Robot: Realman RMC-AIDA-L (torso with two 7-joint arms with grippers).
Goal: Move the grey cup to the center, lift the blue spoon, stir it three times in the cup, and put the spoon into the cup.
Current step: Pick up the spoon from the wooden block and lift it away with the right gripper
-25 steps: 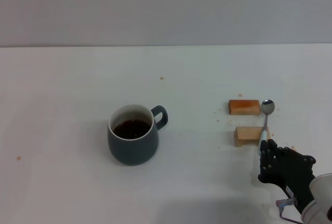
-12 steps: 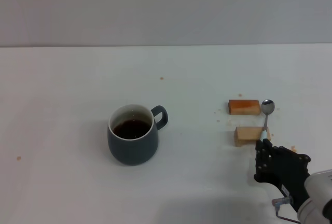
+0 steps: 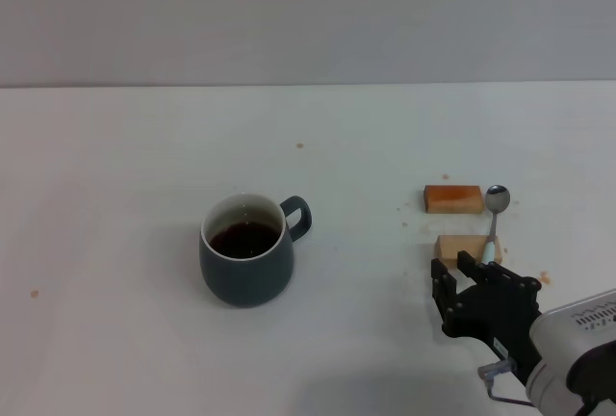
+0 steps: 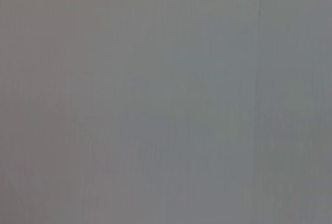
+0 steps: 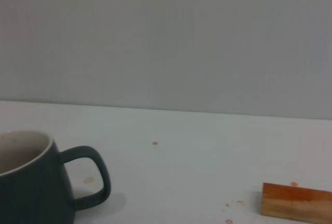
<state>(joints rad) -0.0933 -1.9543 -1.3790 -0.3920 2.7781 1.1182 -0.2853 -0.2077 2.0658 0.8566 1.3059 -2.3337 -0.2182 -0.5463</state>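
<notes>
Two wooden blocks (image 3: 452,198) lie at about 3 o'clock on the white table (image 3: 115,146), one behind the other, with the spoon (image 3: 494,214) lying across the near one, its bowl far and its handle running toward the right gripper (image 3: 460,272). That gripper sits at about 5 o'clock, fingers (image 3: 439,274) spread open, holding nothing, its tips at the near block. Cup (image 3: 246,247) stands near the middle, handle toward 2 o'clock, dark liquid inside.
</notes>
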